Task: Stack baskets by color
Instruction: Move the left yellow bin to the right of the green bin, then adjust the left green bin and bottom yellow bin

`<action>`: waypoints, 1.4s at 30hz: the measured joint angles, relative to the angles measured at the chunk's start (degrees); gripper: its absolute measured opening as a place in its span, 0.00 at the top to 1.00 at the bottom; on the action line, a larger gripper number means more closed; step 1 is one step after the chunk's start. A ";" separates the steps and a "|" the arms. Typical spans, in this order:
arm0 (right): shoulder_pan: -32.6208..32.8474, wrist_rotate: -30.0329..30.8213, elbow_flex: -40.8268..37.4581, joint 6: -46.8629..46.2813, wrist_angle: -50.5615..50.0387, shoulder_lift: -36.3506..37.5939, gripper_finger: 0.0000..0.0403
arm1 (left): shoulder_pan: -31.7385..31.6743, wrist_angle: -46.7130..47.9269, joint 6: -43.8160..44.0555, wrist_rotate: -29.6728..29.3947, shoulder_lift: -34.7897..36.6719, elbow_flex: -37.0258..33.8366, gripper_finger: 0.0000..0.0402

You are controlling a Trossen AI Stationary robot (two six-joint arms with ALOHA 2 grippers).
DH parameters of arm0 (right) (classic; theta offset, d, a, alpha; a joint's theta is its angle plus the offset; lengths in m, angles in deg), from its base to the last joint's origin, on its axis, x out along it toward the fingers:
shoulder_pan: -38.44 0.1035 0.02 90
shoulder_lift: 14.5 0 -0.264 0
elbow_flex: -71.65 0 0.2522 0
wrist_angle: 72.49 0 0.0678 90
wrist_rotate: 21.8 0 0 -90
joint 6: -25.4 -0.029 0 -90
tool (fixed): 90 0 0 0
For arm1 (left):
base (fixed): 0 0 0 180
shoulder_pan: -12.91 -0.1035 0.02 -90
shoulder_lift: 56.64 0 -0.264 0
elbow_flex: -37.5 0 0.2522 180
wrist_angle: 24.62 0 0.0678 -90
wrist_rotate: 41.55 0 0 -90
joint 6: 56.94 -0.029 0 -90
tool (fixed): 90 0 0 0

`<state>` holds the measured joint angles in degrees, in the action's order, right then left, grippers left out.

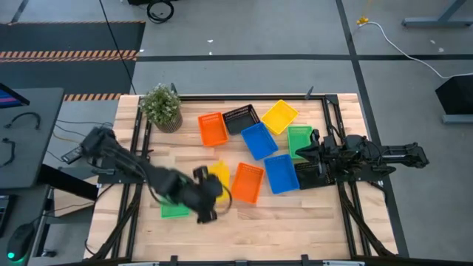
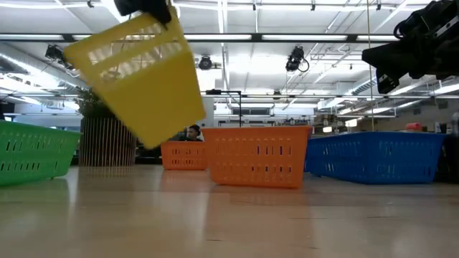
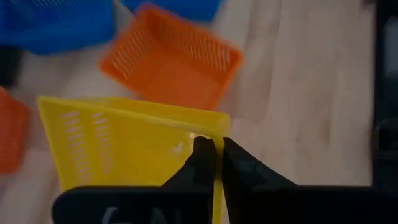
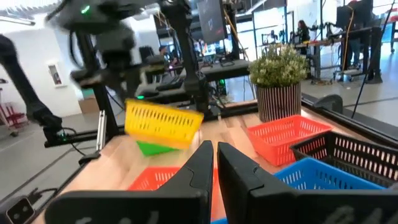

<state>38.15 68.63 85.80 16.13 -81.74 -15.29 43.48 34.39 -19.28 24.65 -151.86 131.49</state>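
My left gripper [image 1: 213,186] is shut on a yellow basket [image 1: 219,174], which hangs tilted in the air near the table's front left. In the low view that yellow basket [image 2: 140,79] is clear of the wood. A green basket [image 1: 175,210] lies flat on the table below and left of it. A second yellow basket [image 1: 279,116] sits at the far middle. Orange baskets [image 1: 247,182] [image 1: 213,129], blue baskets [image 1: 281,174] [image 1: 259,140], a black basket [image 1: 241,118] and a green basket [image 1: 299,140] lie spread across the middle. My right gripper [image 1: 304,151] waits shut at the right. My left gripper pinches the yellow basket's side wall at its rim, close to a corner [image 3: 214,132], one finger inside the basket and one outside. The fingers slant down onto the rim from above. The basket is lifted clear of the table and hangs tilted below the fingers.
A potted plant [image 1: 161,107] stands at the far left corner. A second black basket [image 1: 307,176] lies under my right arm. Bare wood shows along the near edge [image 1: 295,229]. Black frame rails [image 1: 347,214] run along both sides of the table.
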 joint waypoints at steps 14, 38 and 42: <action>0.02 -0.03 0.00 0.00 0.44 -0.05 0.93 | 2.80 13.48 3.67 3.17 -21.25 14.29 0.93; 0.02 -0.05 0.00 -0.01 0.84 -0.05 0.93 | 2.45 28.13 9.96 14.79 -13.25 14.07 0.47; 0.02 -0.05 0.00 -0.01 0.84 -0.05 0.93 | 9.03 29.46 14.86 14.71 -11.78 14.10 0.47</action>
<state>38.17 68.58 85.80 16.12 -80.91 -15.34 52.51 63.85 -4.43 39.36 -163.65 145.59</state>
